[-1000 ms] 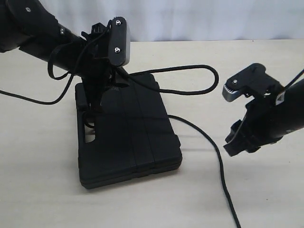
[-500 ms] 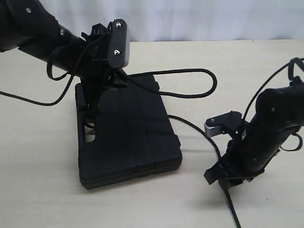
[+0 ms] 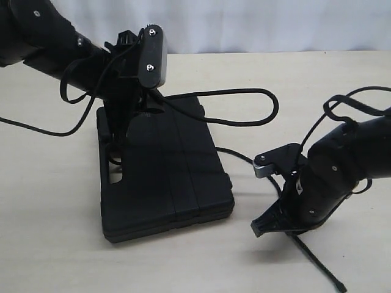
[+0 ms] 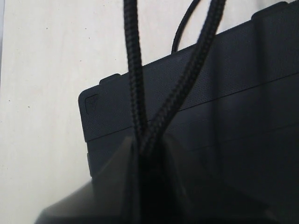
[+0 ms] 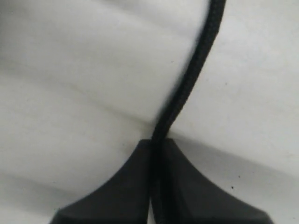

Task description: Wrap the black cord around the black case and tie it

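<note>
The black case lies flat on the table at centre left, its handle slot toward the left. The black cord loops from the case's far end out to the right, runs back under the case's right side and trails to the front right, its tip lying on the table. My left gripper stands over the case's far left corner, shut on two strands of the black cord above the black case. My right gripper is low at the table, right of the case, shut on the black cord.
Thicker robot cables trail over the table at the left, and others arch above the right arm. The beige table extends in front of and behind the case. A pale backdrop closes the far side.
The right arm has swung down and leftward to the table beside the case and closed on the cord; the cord's free end has shifted right. The left arm and case have stayed put.
</note>
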